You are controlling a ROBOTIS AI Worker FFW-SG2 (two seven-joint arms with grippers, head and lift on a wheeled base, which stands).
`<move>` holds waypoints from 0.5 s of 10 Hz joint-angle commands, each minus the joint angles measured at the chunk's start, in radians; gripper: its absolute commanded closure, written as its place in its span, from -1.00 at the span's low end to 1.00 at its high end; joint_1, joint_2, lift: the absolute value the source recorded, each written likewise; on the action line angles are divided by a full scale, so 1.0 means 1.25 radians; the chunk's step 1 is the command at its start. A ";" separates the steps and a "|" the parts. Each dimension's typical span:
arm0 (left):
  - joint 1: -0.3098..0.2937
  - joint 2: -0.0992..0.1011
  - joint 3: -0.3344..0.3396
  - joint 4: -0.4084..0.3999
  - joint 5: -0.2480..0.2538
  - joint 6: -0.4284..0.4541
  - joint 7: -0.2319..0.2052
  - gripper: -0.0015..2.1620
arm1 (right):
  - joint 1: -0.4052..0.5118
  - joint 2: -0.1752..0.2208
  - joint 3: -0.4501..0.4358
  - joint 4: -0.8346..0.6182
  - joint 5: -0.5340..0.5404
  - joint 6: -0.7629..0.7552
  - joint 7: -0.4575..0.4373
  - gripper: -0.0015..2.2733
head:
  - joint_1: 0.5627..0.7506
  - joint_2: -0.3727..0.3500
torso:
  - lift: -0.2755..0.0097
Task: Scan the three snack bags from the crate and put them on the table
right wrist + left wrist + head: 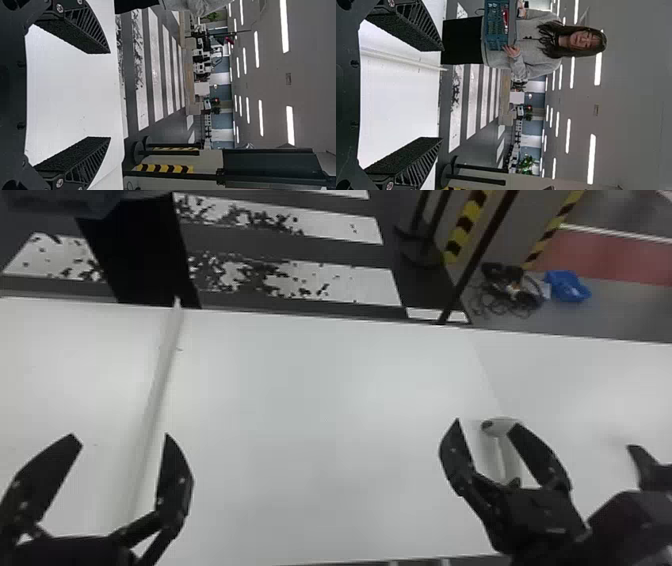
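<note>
Both grippers are open and hold nothing. In the head view the left gripper (121,437) is over the table's left part, and the right gripper (486,425) over its right part. A white-and-grey handheld scanner (509,447) lies on the white table (310,405), seen partly behind and between the right gripper's fingers. Beyond the table, in the left wrist view, a person's hands hold a blue-green crate (494,29) with something red inside; single bags cannot be told apart. The wrist views also show the left gripper (442,94) and the right gripper (109,95).
A pale raised strip (157,390) runs front to back across the table's left part. A black object (650,472) juts in at the right edge. Dark posts (475,260) and yellow-black striped barriers (467,225) stand past the far edge.
</note>
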 commanded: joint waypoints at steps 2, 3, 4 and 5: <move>0.000 0.000 0.000 -0.001 0.013 0.002 -0.001 -0.94 | 0.003 -0.001 0.000 -0.003 0.000 0.000 0.000 -0.90 | 0.41 -0.51 | 0.28; 0.000 0.000 0.000 -0.001 0.014 0.002 -0.001 -0.94 | 0.003 -0.001 0.000 -0.003 0.000 0.000 0.000 -0.90 | 0.41 -0.51 | 0.28; 0.000 0.000 0.000 -0.001 0.014 0.002 -0.001 -0.94 | 0.003 -0.001 0.000 -0.003 0.000 0.000 0.000 -0.90 | 0.41 -0.51 | 0.28; -0.001 0.001 0.001 0.001 0.015 0.002 -0.004 -0.94 | 0.003 -0.001 0.001 -0.003 0.000 0.000 0.000 -0.90 | 0.41 -0.51 | 0.28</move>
